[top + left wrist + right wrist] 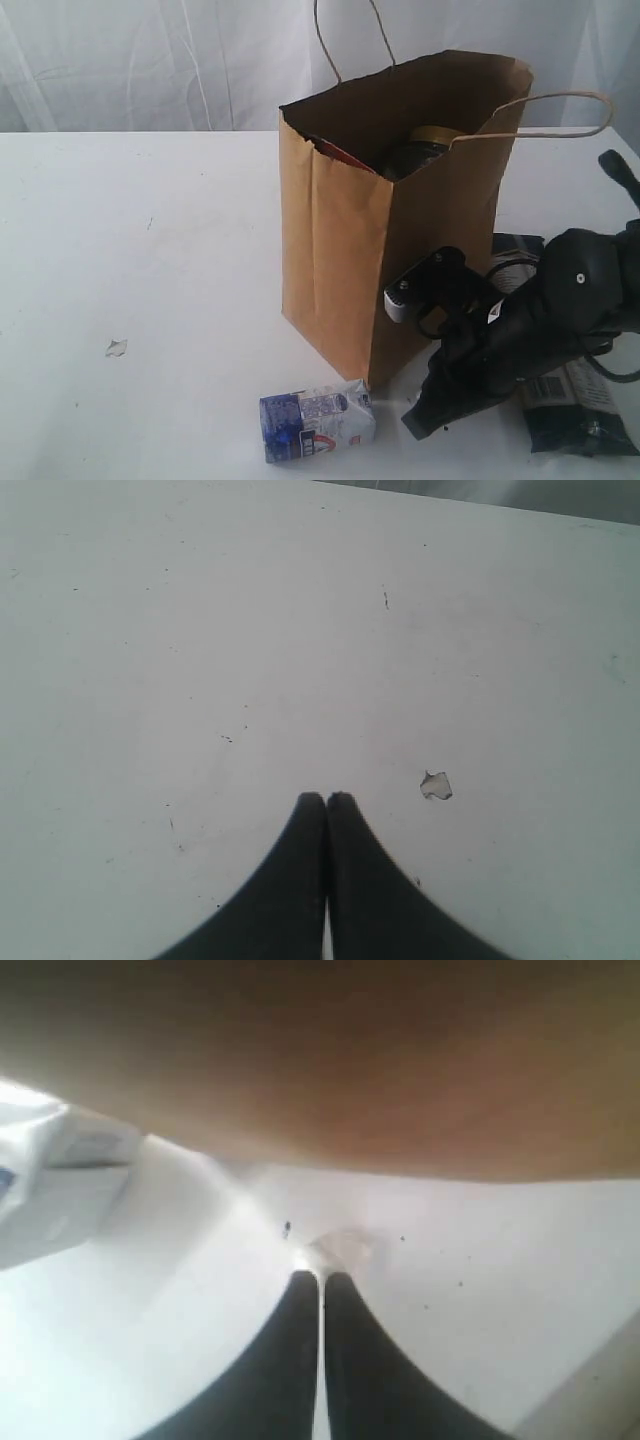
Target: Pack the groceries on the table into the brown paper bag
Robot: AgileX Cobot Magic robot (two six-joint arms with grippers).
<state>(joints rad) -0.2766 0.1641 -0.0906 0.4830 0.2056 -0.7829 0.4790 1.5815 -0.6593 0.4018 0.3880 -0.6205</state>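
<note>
In the brown paper bag (pixel 340 260): 1 jar (pixel 428 146), 1 red pouch (pixel 341 153).

end effector (pixel 322 1278): closed | brown paper bag (pixel 400 1070): ahead | carton (pixel 60 1195): near bag

Your stock: brown paper bag (pixel 335 250), matt creased kraft paper; table (pixel 150 230), smooth matt white; small blue-white carton (pixel 318 422), printed card; long dark-blue-and-cream packet (pixel 570 405), glossy film.
</note>
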